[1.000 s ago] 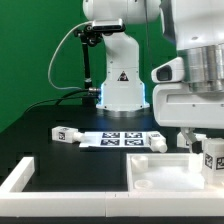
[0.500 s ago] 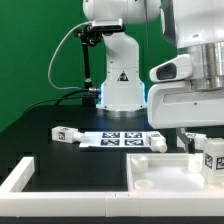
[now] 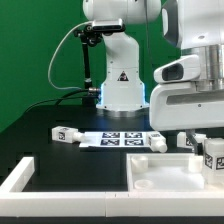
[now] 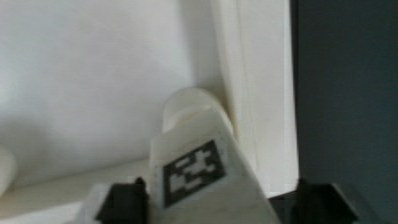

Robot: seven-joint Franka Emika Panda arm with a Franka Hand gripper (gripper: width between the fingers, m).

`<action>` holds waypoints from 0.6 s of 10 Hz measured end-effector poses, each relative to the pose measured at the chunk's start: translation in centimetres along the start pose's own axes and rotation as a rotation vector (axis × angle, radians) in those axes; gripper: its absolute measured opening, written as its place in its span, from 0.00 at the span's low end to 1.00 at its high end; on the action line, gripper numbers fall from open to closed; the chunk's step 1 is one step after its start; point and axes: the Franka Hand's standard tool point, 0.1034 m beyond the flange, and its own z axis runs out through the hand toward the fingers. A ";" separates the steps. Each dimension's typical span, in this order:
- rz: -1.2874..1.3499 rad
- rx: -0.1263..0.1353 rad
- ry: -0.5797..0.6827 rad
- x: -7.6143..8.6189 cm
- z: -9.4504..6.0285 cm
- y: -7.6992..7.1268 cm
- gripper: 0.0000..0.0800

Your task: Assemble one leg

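Observation:
A white leg with a black marker tag (image 4: 199, 160) lies between my gripper's (image 4: 217, 205) two dark fingertips (image 4: 125, 202), one on each side, with small gaps. The gripper is open. The leg rests on the white tabletop (image 4: 80, 90), close to its raised edge. In the exterior view my gripper (image 3: 203, 140) hangs low at the right, over the same tagged leg (image 3: 212, 155) on the tabletop (image 3: 160, 180). A second tagged leg (image 3: 65, 134) lies on the black table at the left.
The marker board (image 3: 120, 138) lies in front of the robot base (image 3: 120, 85). Another small white part (image 3: 156, 143) sits by the tabletop's far edge. A white frame rail (image 3: 18, 176) runs along the front left. A black cable hangs by the base.
My gripper has turned over the leg. The leg and other parts have not moved.

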 end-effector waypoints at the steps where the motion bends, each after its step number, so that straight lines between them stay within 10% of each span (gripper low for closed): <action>1: 0.082 -0.004 -0.004 -0.1 0.1 0.3 0.36; 6: 0.802 0.012 -0.029 -0.5 0.3 -0.4 0.36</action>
